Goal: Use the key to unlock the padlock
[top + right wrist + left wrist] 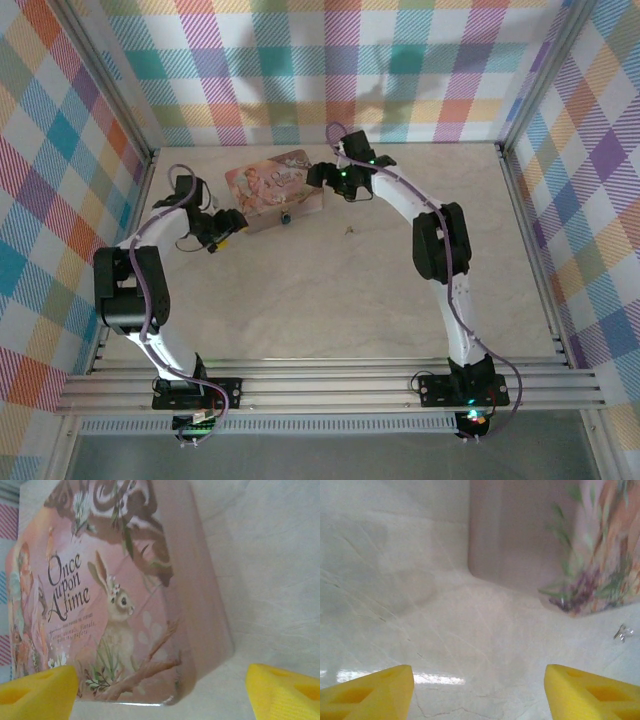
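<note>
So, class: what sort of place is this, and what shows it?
Probably a robot test cell: left arm and right arm bolted to an aluminium rail, plaid walls boxing in the table, a pink tin as prop.

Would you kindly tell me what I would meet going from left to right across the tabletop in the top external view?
left pincer → pink tin → key

The tin (pixel 270 185) sat toward the back of the tabletop (pixel 330 300), with the padlock (pixel 286 216) at its near edge and the key (pixel 348 230) off to the right, apart.
</note>
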`<action>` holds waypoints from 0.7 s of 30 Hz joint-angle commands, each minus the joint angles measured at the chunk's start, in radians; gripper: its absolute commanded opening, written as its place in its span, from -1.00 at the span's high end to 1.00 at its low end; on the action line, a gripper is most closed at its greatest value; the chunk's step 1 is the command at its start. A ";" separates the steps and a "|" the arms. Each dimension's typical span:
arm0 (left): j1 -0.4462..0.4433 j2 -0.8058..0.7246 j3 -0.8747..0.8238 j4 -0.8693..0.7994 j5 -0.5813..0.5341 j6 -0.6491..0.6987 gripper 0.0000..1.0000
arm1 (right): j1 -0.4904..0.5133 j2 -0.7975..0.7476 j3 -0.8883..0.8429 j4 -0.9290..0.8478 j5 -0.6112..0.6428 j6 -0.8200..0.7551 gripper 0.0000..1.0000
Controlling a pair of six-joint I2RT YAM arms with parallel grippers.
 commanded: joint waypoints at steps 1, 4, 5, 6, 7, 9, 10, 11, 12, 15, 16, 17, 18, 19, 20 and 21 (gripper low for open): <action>0.029 -0.011 0.029 0.024 0.065 -0.030 -0.40 | 0.032 0.045 0.056 -0.053 -0.082 -0.037 -0.66; 0.043 0.034 0.096 0.032 0.100 -0.033 -0.39 | 0.039 0.059 0.081 -0.073 -0.114 -0.076 -0.52; 0.044 0.052 0.120 0.031 0.105 -0.033 -0.39 | 0.039 0.060 0.083 -0.079 -0.122 -0.083 -0.47; 0.045 0.080 0.153 0.027 0.104 -0.031 -0.39 | 0.039 0.060 0.083 -0.083 -0.132 -0.093 -0.42; 0.046 0.112 0.185 0.022 0.108 -0.029 -0.38 | 0.039 0.060 0.083 -0.086 -0.142 -0.100 -0.35; 0.045 0.177 0.241 0.018 0.128 -0.028 -0.37 | 0.042 0.060 0.083 -0.092 -0.166 -0.115 -0.25; 0.046 0.208 0.271 0.014 0.141 -0.031 -0.36 | 0.045 0.058 0.082 -0.098 -0.177 -0.125 -0.21; 0.046 0.233 0.291 0.010 0.148 -0.029 -0.35 | 0.048 0.057 0.082 -0.104 -0.186 -0.135 -0.18; 0.045 0.258 0.314 0.002 0.151 -0.026 -0.34 | 0.052 0.056 0.079 -0.110 -0.191 -0.146 -0.16; 0.045 0.300 0.365 -0.046 0.147 0.001 -0.28 | 0.071 0.047 0.070 -0.129 -0.214 -0.181 -0.08; 0.045 0.305 0.372 -0.064 0.147 0.011 -0.27 | 0.079 0.042 0.066 -0.138 -0.220 -0.195 -0.06; 0.045 0.303 0.371 -0.075 0.147 0.017 -0.26 | 0.086 0.036 0.061 -0.148 -0.221 -0.206 -0.06; 0.045 0.299 0.365 -0.084 0.150 0.024 -0.25 | 0.095 0.025 0.050 -0.157 -0.217 -0.222 -0.06; 0.045 0.289 0.354 -0.090 0.153 0.033 -0.24 | 0.104 0.012 0.034 -0.162 -0.215 -0.236 -0.06; 0.044 0.279 0.342 -0.095 0.154 0.041 -0.24 | 0.108 -0.001 0.017 -0.163 -0.217 -0.244 -0.06; 0.043 0.265 0.324 -0.098 0.152 0.048 -0.23 | 0.111 -0.019 -0.006 -0.161 -0.217 -0.251 -0.06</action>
